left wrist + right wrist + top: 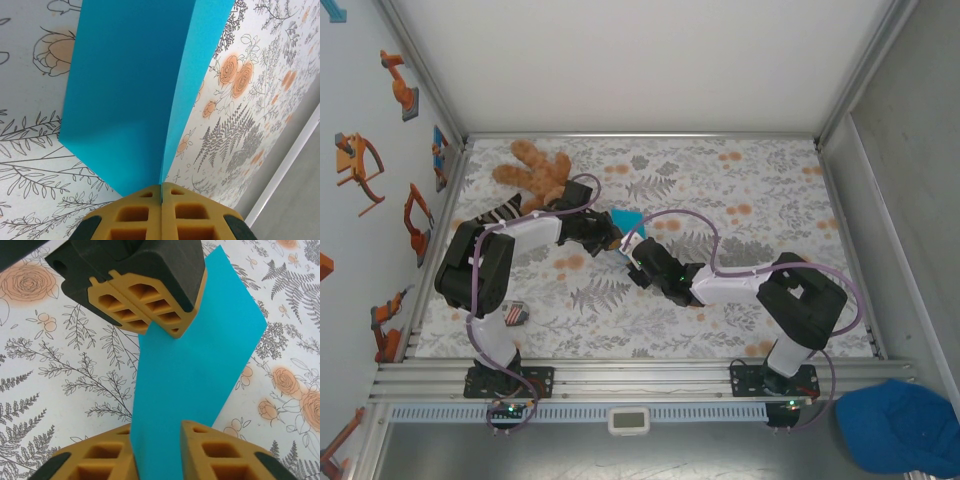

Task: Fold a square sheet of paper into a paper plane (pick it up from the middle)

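Note:
The square sheet of paper is cyan-blue, folded into two layers, and held up off the floral table near its middle. In the left wrist view the paper stands as a V, and my left gripper is shut on its folded edge. In the right wrist view the paper hangs from the left gripper down between my right gripper's fingers. Those fingers still stand apart, the paper lying over the left one. Both grippers meet at the paper in the top view, the left gripper just above the right gripper.
A brown teddy bear lies at the back left of the floral tablecloth. A small patterned object sits near the left arm's base. A dark blue cap lies off the table at the front right. Metal rails border the table.

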